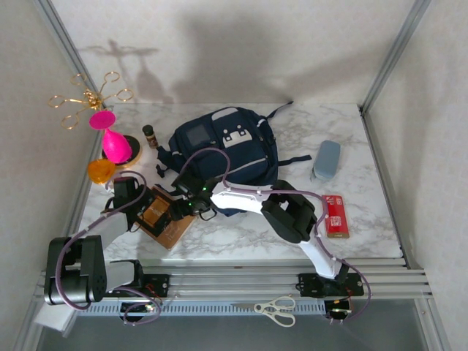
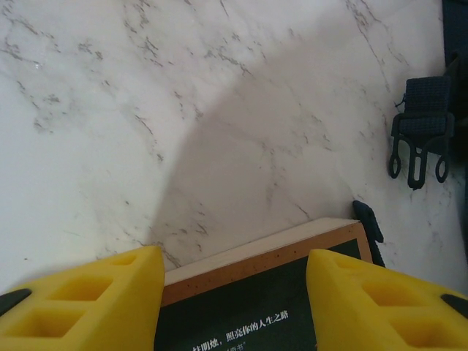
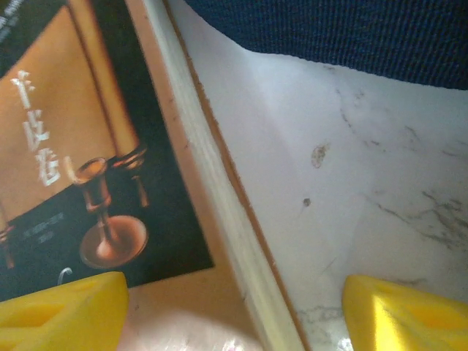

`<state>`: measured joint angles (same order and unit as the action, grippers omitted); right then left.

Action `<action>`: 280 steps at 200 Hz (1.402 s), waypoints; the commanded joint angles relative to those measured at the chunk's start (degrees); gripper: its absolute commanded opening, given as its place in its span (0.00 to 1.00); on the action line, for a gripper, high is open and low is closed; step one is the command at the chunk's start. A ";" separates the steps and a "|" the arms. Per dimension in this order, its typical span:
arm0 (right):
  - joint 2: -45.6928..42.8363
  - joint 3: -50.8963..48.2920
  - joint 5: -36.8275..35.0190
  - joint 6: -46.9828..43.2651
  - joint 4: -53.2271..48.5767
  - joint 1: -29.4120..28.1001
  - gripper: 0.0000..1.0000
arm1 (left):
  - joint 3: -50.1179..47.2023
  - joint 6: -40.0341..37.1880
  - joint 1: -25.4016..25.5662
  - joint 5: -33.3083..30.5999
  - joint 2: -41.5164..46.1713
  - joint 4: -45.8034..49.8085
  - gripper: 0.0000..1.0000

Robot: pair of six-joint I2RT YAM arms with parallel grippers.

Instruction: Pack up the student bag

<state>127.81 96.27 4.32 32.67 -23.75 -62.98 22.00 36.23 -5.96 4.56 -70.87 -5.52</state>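
Observation:
The student bag (image 1: 223,146), navy with pale patches, lies at the middle back of the table. Its fabric fills the top edge of the right wrist view (image 3: 329,29), and a strap buckle (image 2: 420,124) shows in the left wrist view. In front of it lies a brown and black book (image 1: 164,218). My left gripper (image 1: 148,208) stands open over the book's cover (image 2: 241,311), a yellow finger (image 2: 88,303) on each side. My right gripper (image 1: 191,207) is open too and straddles the book's page edge (image 3: 219,219), one fingertip over the cover and the other over bare marble.
A pink funnel-shaped toy (image 1: 111,140), an orange piece (image 1: 101,170), a small brown bottle (image 1: 149,134) and a gold rack (image 1: 88,99) crowd the back left. A grey-blue case (image 1: 326,159) and a red box (image 1: 336,215) lie to the right. Scissors (image 1: 276,308) rest on the front rail.

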 commanded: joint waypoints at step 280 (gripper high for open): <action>-27.88 -15.03 25.88 10.74 22.78 7.45 0.00 | 26.87 4.08 0.68 4.03 16.76 30.76 0.93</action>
<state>107.31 82.70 25.91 38.09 -10.87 -57.80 41.82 39.22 -4.97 6.55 -54.78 17.17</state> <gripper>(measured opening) 0.066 0.919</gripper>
